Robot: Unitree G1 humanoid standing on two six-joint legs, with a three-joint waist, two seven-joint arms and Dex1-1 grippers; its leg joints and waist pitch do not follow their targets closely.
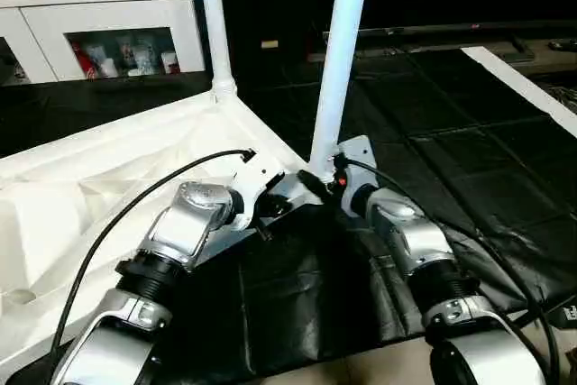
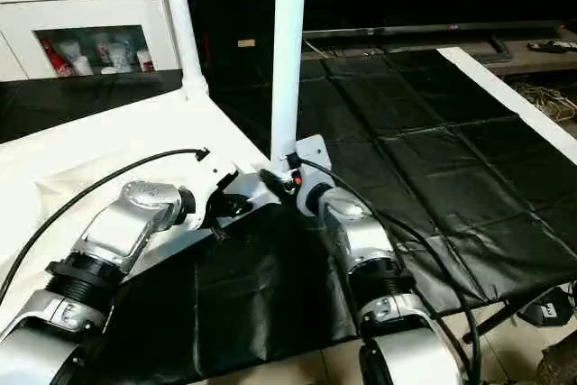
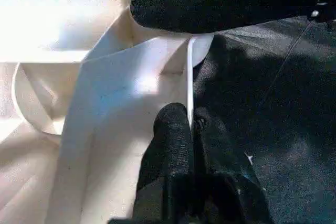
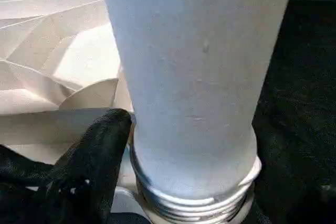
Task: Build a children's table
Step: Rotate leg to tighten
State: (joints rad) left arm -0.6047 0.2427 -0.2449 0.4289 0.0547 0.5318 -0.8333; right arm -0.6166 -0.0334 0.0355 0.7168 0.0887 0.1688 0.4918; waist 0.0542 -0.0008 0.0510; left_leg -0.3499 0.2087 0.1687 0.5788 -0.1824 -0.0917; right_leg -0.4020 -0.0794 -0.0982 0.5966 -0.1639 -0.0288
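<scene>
Judging the near leg (image 4: pixel 194 77) light, stiff, smooth and slippery, best gripped low by its threaded collar. Stood upright in the tabletop (image 1: pixel 108 169) corner socket, straight ahead of the right tool (image 4: pixel 173 145), seemingly spread wide around it; left tool (image 3: pixel 191 129) pinched narrow on the tabletop's thin rim.

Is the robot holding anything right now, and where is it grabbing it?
The left hand pinches the thin side wall of the white tabletop. The right hand is at the near leg's base; a grip cannot be told.
</scene>
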